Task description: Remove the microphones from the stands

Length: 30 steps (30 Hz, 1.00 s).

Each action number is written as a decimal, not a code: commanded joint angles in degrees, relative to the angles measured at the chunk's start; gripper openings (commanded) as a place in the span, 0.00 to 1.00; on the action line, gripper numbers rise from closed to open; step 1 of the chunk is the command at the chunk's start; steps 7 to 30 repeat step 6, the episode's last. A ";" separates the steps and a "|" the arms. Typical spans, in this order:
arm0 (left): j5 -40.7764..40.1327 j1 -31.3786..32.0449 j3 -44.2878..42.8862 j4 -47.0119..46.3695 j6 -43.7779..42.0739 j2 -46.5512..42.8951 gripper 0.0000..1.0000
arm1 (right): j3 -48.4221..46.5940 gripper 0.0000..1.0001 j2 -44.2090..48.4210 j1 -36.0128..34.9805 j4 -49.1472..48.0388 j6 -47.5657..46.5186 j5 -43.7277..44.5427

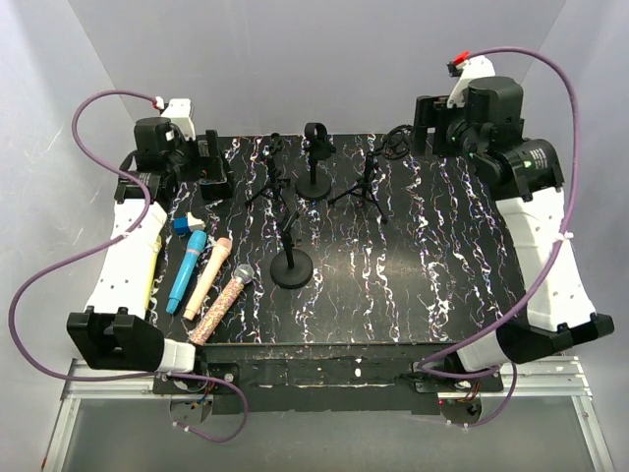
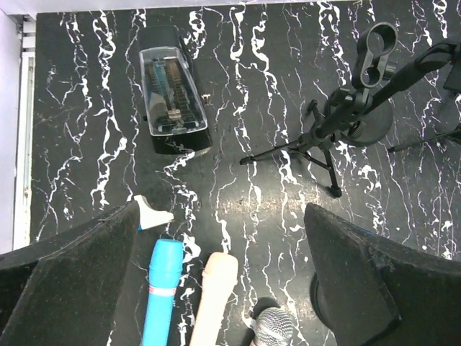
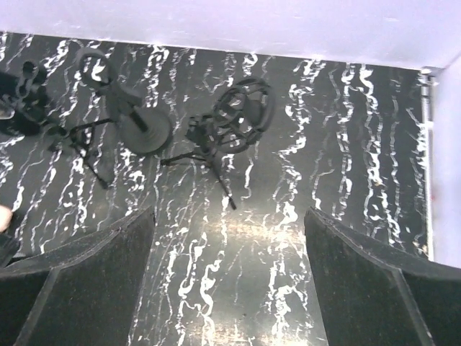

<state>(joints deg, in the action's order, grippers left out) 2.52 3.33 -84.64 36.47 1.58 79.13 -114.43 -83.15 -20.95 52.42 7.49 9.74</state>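
Above table (image 1: 423,265), hands (image 2: 220,216) (image 3: 229,216) wide open

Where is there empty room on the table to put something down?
Biggest bare patch: the right half of the table, between the tripod stand and the right arm. More room lies along the front edge, right of the round-base stand. It is crowded at left, where the blue microphone, peach microphone and speckled microphone lie, and among the back stands.

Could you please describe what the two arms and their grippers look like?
Both the left arm and right arm have white shells with black joints and bases. A purple cable loops along each. The left gripper and right gripper have broad matte-black fingers.
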 commanded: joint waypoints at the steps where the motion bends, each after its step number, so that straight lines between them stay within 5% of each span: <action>1: 2.39 -2.01 -1.76 0.62 -2.56 -1.35 0.98 | 1.64 0.90 2.02 0.21 2.16 -1.43 7.75; 6: 4.33 -3.24 1.67 0.27 2.72 -3.46 0.98 | 7.73 0.88 4.23 0.21 -1.45 2.44 5.03; 30: 4.33 -3.24 1.67 0.27 2.72 -3.46 0.98 | 7.73 0.88 4.23 0.21 -1.45 2.44 5.03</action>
